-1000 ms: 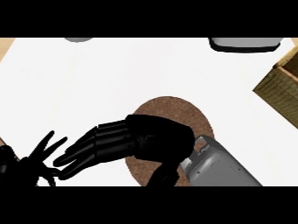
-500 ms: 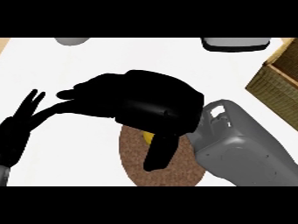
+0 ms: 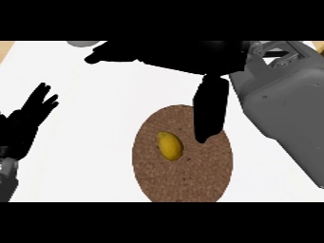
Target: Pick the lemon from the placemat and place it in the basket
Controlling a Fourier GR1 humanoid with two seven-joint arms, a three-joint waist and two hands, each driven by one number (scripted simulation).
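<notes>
The right hand (image 3: 185,57) hangs open above the worktop (image 3: 108,95), holding nothing, thumb beside the lemon (image 3: 169,145) on the placemat (image 3: 185,180); closing off-centre could, I think, roll the lemon away.

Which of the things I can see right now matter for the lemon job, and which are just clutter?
Job:
lemon, lying on the placemat
placemat
right hand, open above the mat, thumb beside the lemon
The basket is mostly hidden behind the right arm.

Not part of it:
grey object at the far edge
left hand, open, resting at left
</notes>
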